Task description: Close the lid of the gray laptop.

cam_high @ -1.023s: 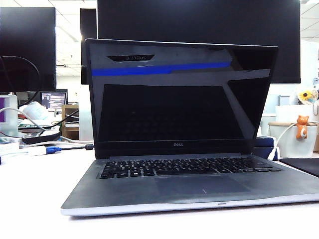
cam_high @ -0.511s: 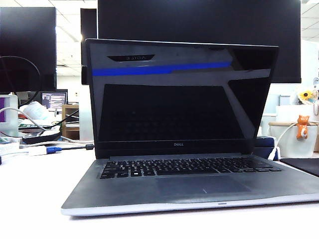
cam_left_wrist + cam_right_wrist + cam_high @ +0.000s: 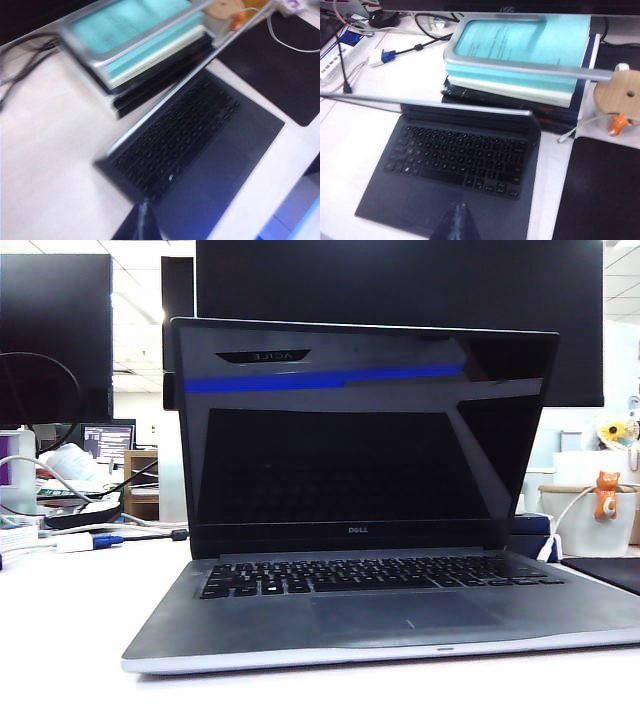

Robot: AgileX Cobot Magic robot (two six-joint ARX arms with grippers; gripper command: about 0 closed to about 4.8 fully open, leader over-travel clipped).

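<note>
- The gray laptop [image 3: 370, 600] sits open on the white table [image 3: 60, 640], its lid [image 3: 360, 430] upright.
- Left gripper [image 3: 142, 222] hangs above the keyboard's near corner — only a dark, blurred tip shows, but it is shut and empty.
- Right gripper [image 3: 456, 222] hovers over the touchpad [image 3: 427, 205], fingertips together.
- Stacked books [image 3: 520, 75] lie behind the lid.

An office: a white worktop [image 3: 60, 610] carries a slim silver-gray laptop [image 3: 370, 610], with large black monitors [image 3: 400, 285] across the top of the frame. Upper left, white ceiling panels [image 3: 135, 320] show. Tangled black cables [image 3: 427, 22] and stacked teal-covered books [image 3: 520, 60] lie behind.
</note>
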